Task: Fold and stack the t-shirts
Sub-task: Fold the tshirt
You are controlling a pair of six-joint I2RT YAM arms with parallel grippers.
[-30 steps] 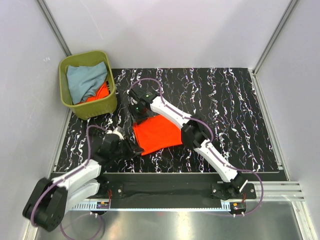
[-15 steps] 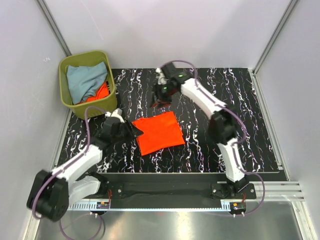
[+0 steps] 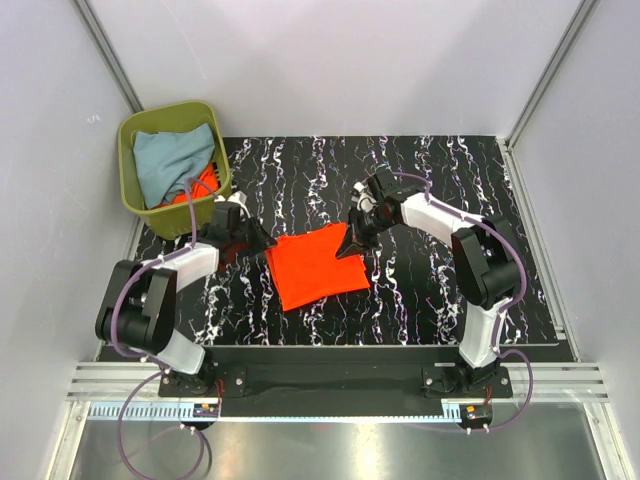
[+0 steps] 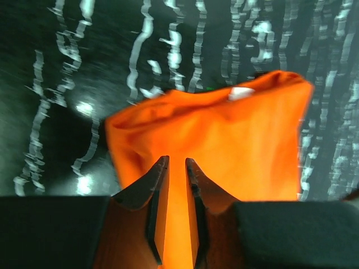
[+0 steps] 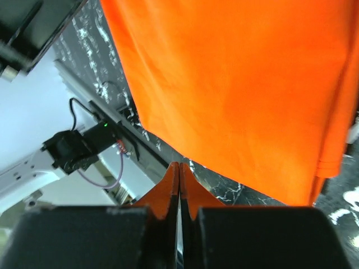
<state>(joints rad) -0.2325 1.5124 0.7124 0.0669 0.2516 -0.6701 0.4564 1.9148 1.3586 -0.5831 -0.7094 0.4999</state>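
The left end effector (image 4: 176, 161) has its jaws narrowly apart over the left edge of the folded orange t-shirt (image 3: 315, 265). Cloth shows in the gap, but whether it is pinched cannot be told. The right end effector (image 5: 179, 166) is closed at the shirt's right edge, with no cloth visible between its tips.

The step looks like a further fold or a squaring-up of this shirt, which lies as a tilted rectangle on the middle of the table (image 3: 450, 180). To do it well, both sides should bite through every layer at matching corners and lift evenly, because the soft matte cloth sags and slides.

A white tag (image 4: 241, 93) peeks out at one hem. The table is black, veined with white. At the table's far left corner, a rigid olive-green bin (image 3: 135, 135) holds a crumpled grey-blue t-shirt (image 3: 172, 158) and a second orange t-shirt (image 3: 203, 185).
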